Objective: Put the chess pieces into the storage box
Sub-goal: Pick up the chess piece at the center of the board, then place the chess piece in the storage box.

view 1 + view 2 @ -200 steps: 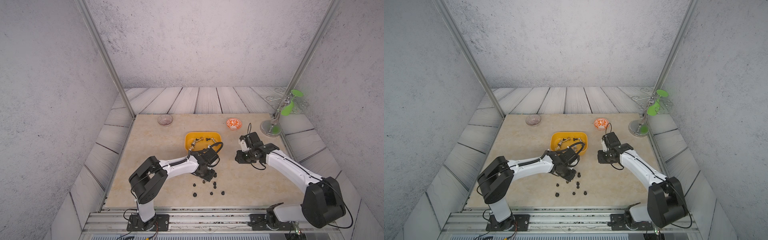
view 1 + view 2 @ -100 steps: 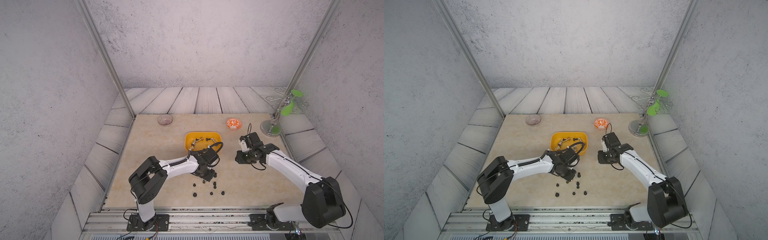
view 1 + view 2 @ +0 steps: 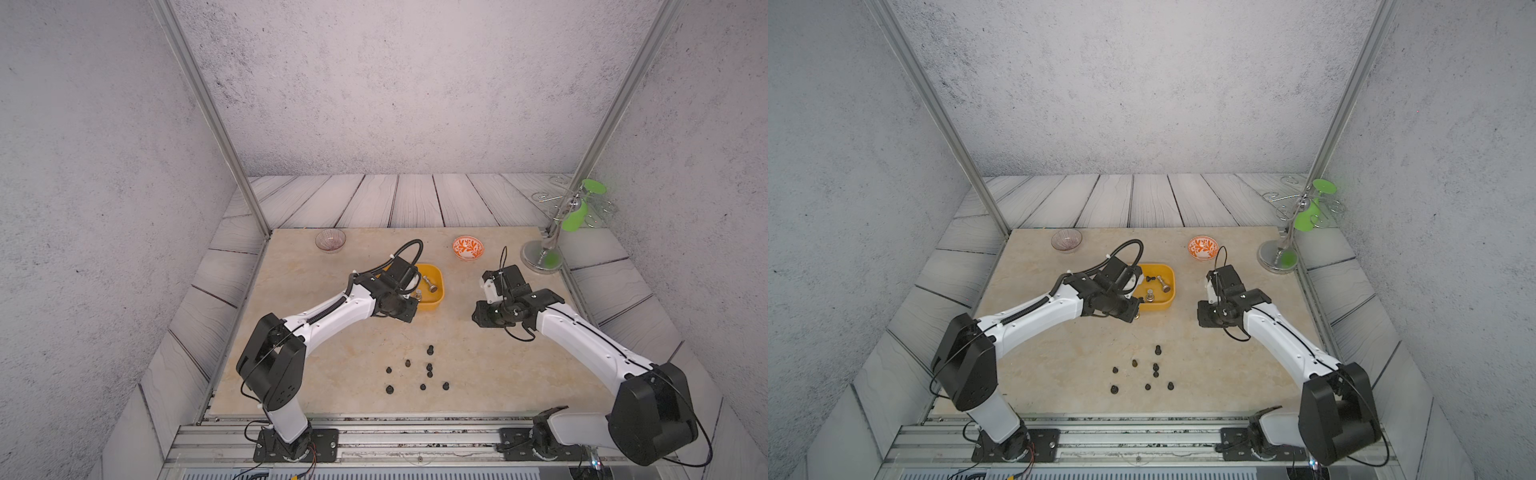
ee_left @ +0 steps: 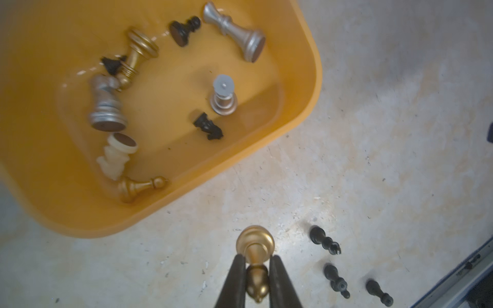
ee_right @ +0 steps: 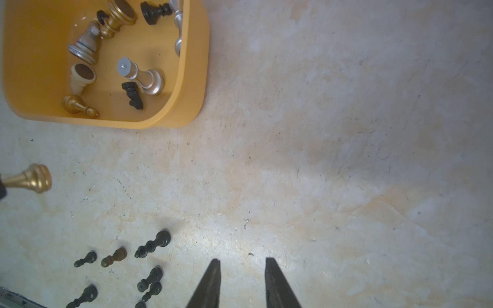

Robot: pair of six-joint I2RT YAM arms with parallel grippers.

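Nearest the rail, loose black chess pieces (image 3: 429, 368) stand scattered on the tabletop (image 3: 332, 374), roughly at 6 o'clock from the storage box (image 3: 432, 305) and well apart from it. One brownish piece (image 5: 114, 257) sits among them.

Farther in, the left gripper (image 4: 256, 260) pinches a gold chess piece (image 4: 255, 242) by its stem, base forward, over bare tabletop just outside the box's near wall at about 7 o'clock. That wall lies between the piece and the box floor. In both top views the left wrist covers the box's near-left part.

At 3 o'clock from the box, the right gripper (image 5: 242, 260) hangs over bare tabletop, its jaws narrowly apart with nothing between them.

Inside the box lie silver, gold, cream and black pieces (one silver piece (image 4: 223, 96) upright).

Farthest back are a glass bowl (image 3: 330, 240) at 11 o'clock, a patterned bowl (image 3: 468, 247) at 1 o'clock and a metal stand (image 3: 540, 257) at 2 o'clock.
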